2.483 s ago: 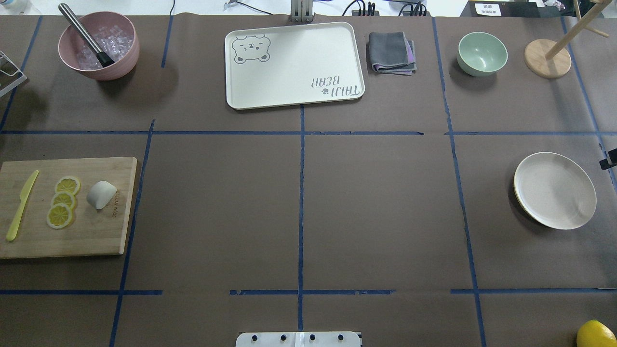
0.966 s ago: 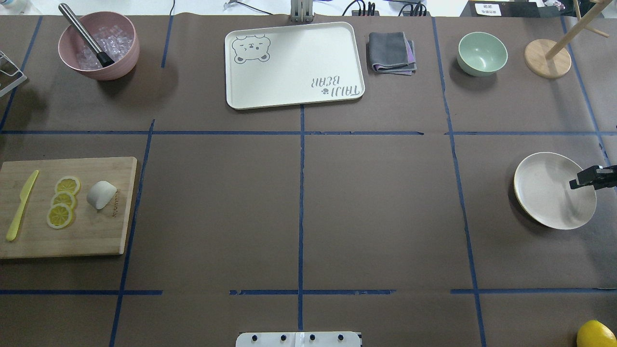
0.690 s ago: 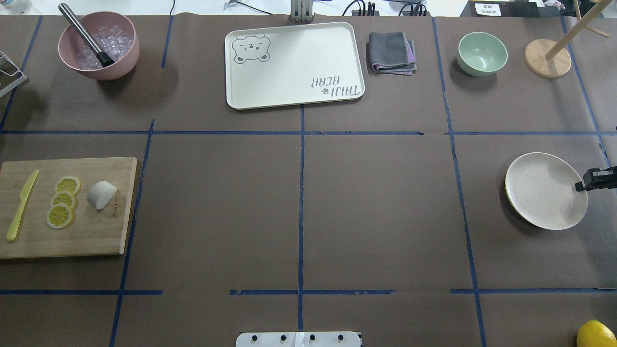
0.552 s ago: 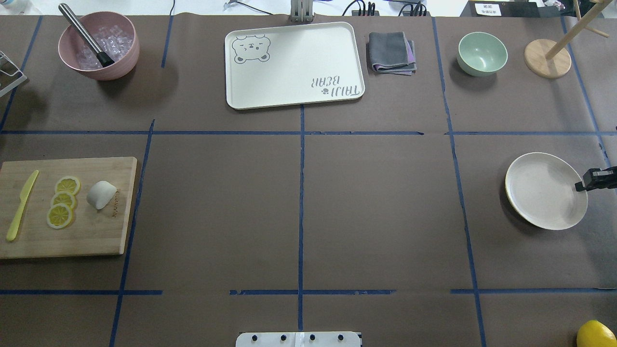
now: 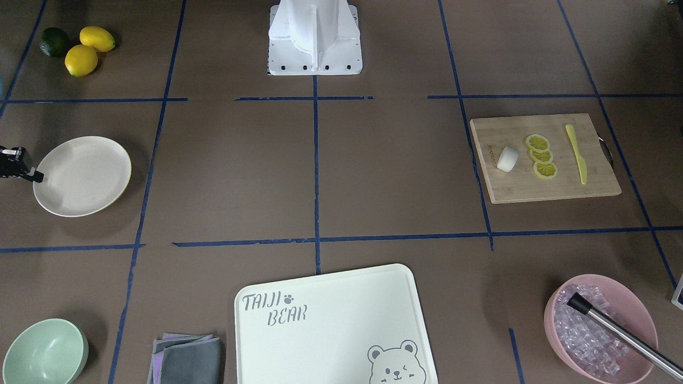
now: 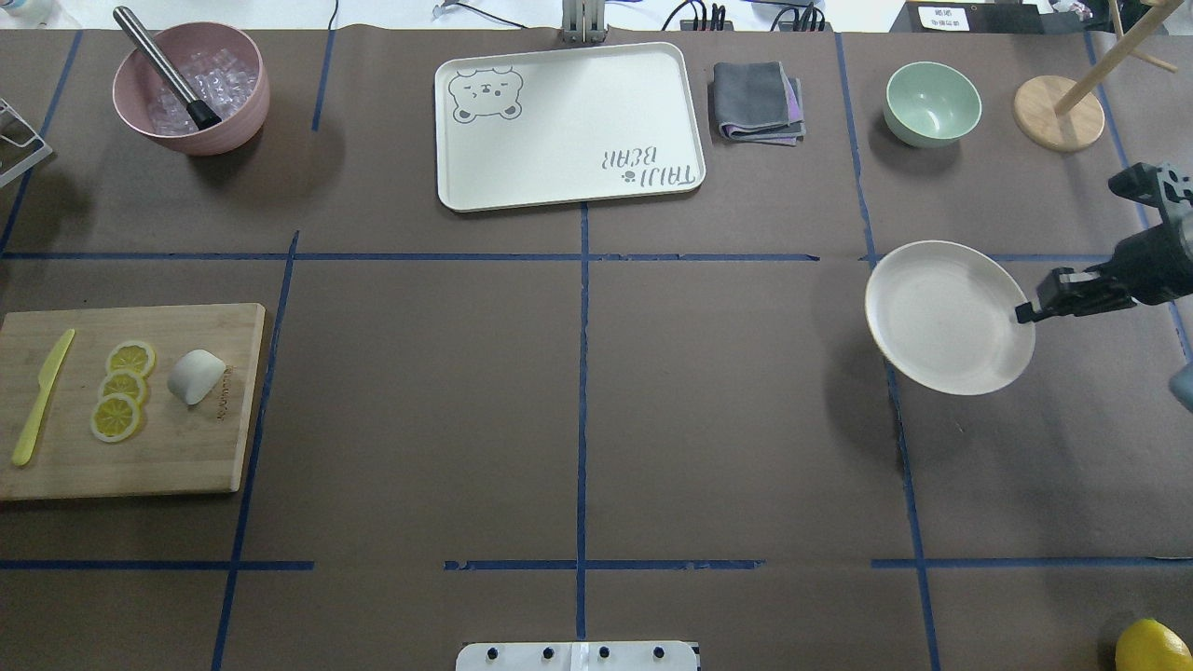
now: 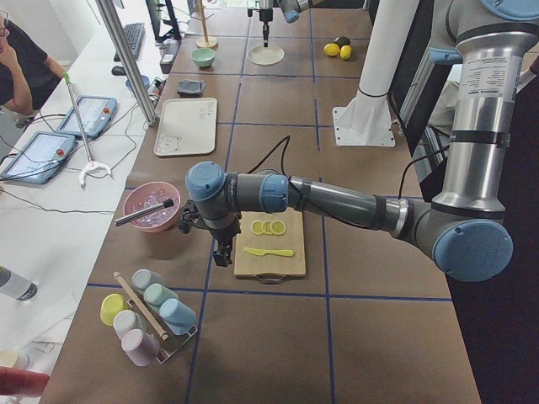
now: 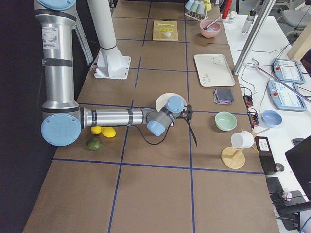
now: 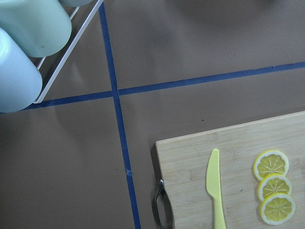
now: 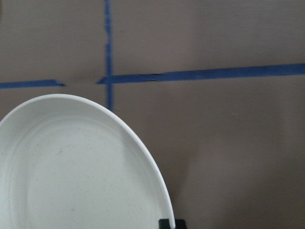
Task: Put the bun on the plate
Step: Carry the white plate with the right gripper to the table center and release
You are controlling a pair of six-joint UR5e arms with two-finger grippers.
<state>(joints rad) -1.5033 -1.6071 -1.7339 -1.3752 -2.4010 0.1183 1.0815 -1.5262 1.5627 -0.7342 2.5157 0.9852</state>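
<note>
The bun, small and white, lies on the wooden cutting board at the table's left, beside three lemon slices and a yellow knife. The cream plate is at the right, raised off the table with its shadow offset beneath it. My right gripper is shut on its right rim. The right wrist view shows the plate and two dark fingertips at its edge. My left gripper hangs beside the board's outer end. It is open. The left wrist view does not show the bun.
Along the far edge stand a pink bowl of ice with a metal tool, the bear-print tray, a folded grey cloth, a mint-green bowl and a wooden stand. A lemon lies near right. A cup rack stands left of the board.
My right gripper came in from the right, closed on the plate's rim, and has carried the plate left and toward the far side. The bun has not moved.
</note>
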